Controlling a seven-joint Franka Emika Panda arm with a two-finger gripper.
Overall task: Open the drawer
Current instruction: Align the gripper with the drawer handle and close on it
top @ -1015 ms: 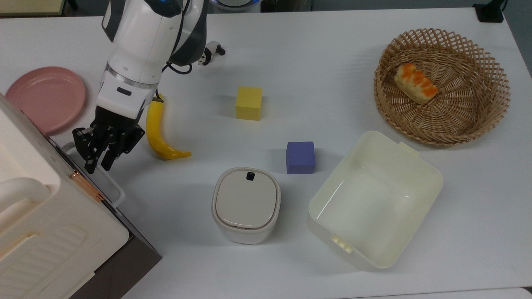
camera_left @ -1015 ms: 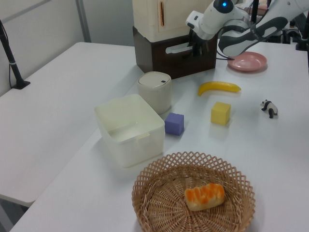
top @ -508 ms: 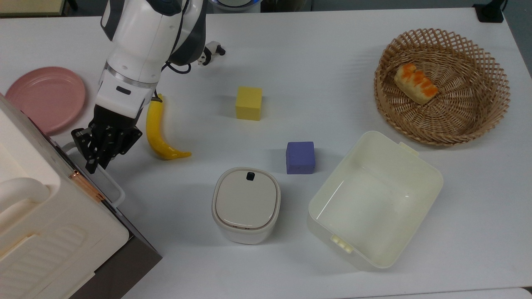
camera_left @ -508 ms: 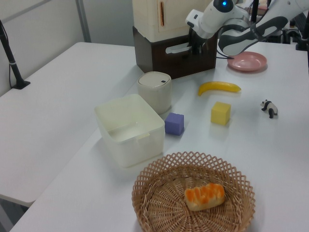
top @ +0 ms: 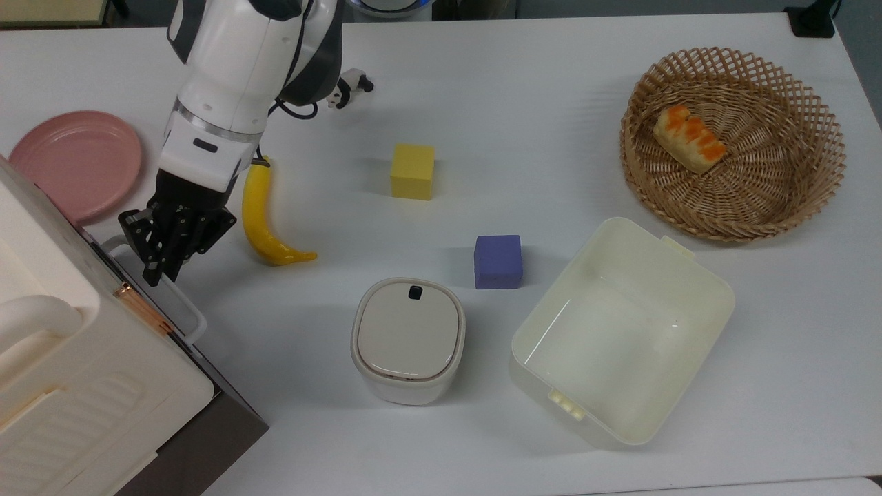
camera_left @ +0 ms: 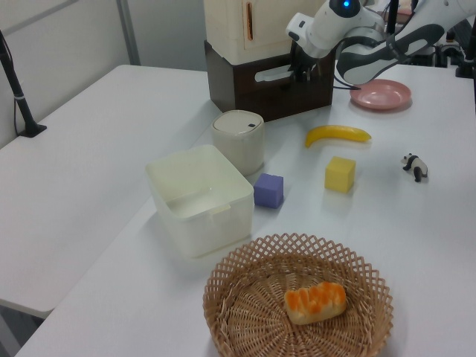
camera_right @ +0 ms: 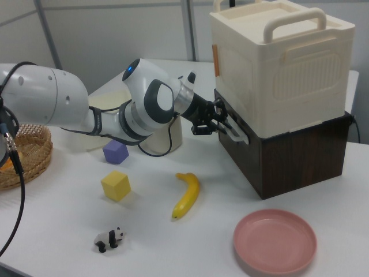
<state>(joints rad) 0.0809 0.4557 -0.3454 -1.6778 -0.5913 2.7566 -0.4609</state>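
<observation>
The drawer [top: 220, 427] is the dark brown base under a cream ribbed cabinet [top: 76, 372] at the top view's lower left, and it looks pushed in. Its white loop handle [top: 187, 308] runs along the front. My gripper [top: 158, 270] reaches down at the handle's far end with its fingers drawn together on the bar. In the left view the gripper [camera_left: 301, 71] sits at the right end of the handle [camera_left: 269, 75] on the drawer front [camera_left: 260, 98]. The right view has the gripper [camera_right: 223, 124] against the handle [camera_right: 237, 134] on the drawer [camera_right: 245, 164].
A banana [top: 263, 222] lies just beside my arm, a pink plate [top: 76, 162] behind the cabinet. In front of the drawer stand a lidded cream container [top: 408, 339], a purple cube [top: 497, 262], a yellow cube [top: 413, 171], a cream tub [top: 710, 289] and a wicker basket [top: 778, 217].
The fingers, spread apart a second ago, have drawn together at the handle. The arm stayed almost still. The drawer has not visibly moved.
</observation>
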